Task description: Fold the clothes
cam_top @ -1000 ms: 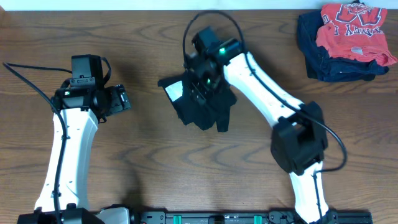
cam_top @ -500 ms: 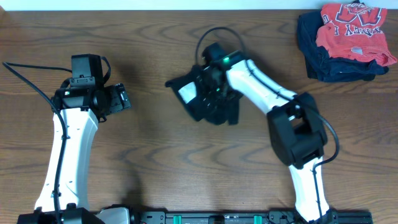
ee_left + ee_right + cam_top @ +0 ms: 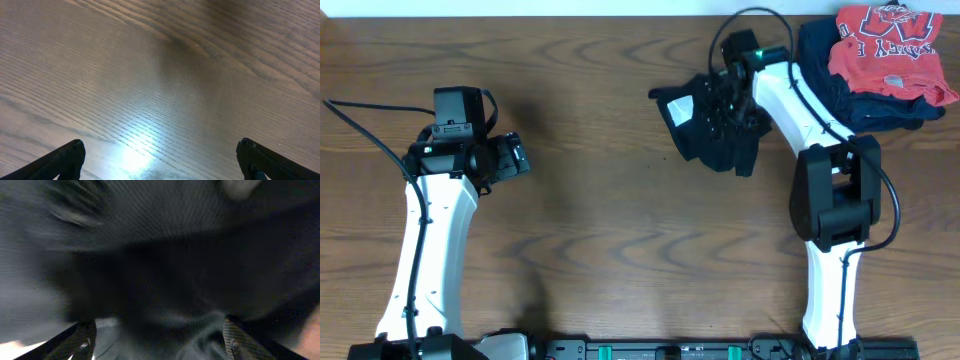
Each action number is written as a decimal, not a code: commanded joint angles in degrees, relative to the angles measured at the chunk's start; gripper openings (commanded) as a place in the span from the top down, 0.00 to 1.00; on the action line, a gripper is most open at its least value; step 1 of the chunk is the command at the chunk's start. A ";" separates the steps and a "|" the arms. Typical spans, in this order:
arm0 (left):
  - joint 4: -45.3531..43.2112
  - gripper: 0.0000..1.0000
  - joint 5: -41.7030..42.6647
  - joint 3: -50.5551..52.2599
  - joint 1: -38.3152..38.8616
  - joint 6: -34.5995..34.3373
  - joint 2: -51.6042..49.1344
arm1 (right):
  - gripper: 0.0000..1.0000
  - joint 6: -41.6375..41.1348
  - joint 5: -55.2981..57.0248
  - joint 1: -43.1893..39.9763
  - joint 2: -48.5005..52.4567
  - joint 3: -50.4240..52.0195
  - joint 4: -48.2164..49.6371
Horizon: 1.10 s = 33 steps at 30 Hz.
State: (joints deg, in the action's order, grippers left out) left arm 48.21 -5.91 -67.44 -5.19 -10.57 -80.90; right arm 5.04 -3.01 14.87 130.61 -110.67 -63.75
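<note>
Right gripper (image 3: 159, 330) spreading wide, clamping a thick bunch of the one pair of black trousers (image 3: 722, 152) at far centre-right | left gripper (image 3: 160, 155) gaping, holding nothing, hovering over table (image 3: 600, 220) at left | two more clothes lying far right: red T-shirt (image 3: 885, 40) resting atop navy garment (image 3: 830, 85)

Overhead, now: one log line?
left gripper open, over table | right gripper on bunched trousers, fabric between fingers | trousers near navy garment, red shirt atop it
</note>
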 commanded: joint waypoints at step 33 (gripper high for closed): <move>-0.09 0.02 0.37 -0.66 -0.26 -0.66 -0.33 | 0.40 -14.29 15.80 13.11 17.05 -10.93 3.13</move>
State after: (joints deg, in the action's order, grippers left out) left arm 47.94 -5.93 -67.44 -5.19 -10.57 -80.90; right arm -5.82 10.50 27.73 142.58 -122.28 -59.46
